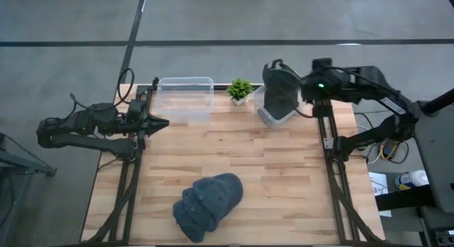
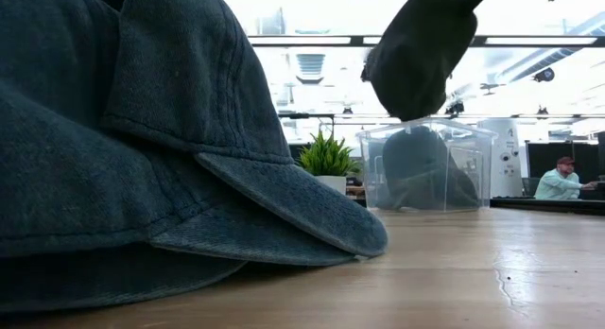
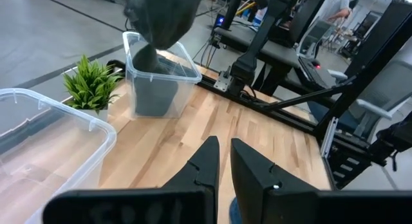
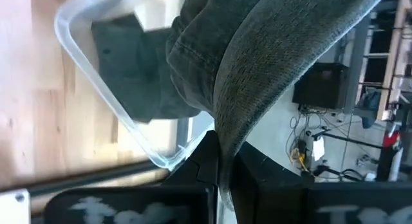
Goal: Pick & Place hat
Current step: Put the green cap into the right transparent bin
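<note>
Fingers (image 4: 215, 156) of the right gripper (image 4: 224, 161) are pinched tight on a fold of a dark grey hat (image 1: 281, 87), which is held hanging over the small clear bin (image 1: 273, 116) at the far right part of the table (image 1: 284, 176). In the low view the hat (image 2: 421, 50) is seen suspended just above the bin's rim (image 2: 425, 130), with dark fabric already lying inside the bin. From the right wrist view the denim-like cloth (image 4: 277, 63) drapes across the bin's corner (image 4: 96, 63).

The left gripper (image 1: 157, 123) is held at the table's left edge — beside the larger clear bin (image 1: 186, 98) — with its fingers (image 3: 206, 163) drawn close together, only a narrow gap between the tips, and nothing between them.

A pile of dark blue-grey hats (image 1: 208, 204) lies on the wooden top near the front edge, well apart from both grippers; it fills most of the low view (image 2: 142, 149). A small potted plant (image 1: 240, 89) stands between the two bins. A person in a light shirt (image 2: 560, 182) is seen seated far behind the table.
</note>
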### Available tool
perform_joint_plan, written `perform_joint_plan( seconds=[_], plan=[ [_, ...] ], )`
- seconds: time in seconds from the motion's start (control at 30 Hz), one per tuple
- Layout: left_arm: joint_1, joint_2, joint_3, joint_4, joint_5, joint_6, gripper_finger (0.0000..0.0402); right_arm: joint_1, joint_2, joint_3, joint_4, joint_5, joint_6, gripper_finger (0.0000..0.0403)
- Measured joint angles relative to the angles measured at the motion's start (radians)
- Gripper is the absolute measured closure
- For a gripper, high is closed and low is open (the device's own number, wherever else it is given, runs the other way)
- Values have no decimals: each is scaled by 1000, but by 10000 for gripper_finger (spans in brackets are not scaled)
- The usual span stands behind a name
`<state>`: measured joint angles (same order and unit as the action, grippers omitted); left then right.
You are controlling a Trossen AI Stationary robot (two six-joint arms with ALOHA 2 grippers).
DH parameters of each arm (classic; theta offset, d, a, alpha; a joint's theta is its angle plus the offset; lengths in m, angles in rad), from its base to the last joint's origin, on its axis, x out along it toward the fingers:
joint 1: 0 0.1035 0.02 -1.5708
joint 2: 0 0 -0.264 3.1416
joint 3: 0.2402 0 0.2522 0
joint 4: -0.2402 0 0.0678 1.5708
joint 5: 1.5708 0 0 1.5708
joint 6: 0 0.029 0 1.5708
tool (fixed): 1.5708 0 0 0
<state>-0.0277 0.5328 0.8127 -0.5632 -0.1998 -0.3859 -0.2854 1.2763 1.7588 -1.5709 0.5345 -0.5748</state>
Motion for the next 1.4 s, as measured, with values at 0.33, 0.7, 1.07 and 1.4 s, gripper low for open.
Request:
perform_joint_plan(
  seconds=[0.33,0.7,1.07,1.4],
  plan=[
    [0,0,0,-15,0,20,367,-113,137,0,1,-177,-185,390],
    [0,0,0,-15,-9,18,367,-244,235,-1,0,-406,-188,390],
    [0,0,0,-16,-9,19,367,-331,321,-1,0,-508,-242,390],
    [0,0,0,-26,-9,20,367,-380,426,0,3,-559,-293,390]
  ],
)
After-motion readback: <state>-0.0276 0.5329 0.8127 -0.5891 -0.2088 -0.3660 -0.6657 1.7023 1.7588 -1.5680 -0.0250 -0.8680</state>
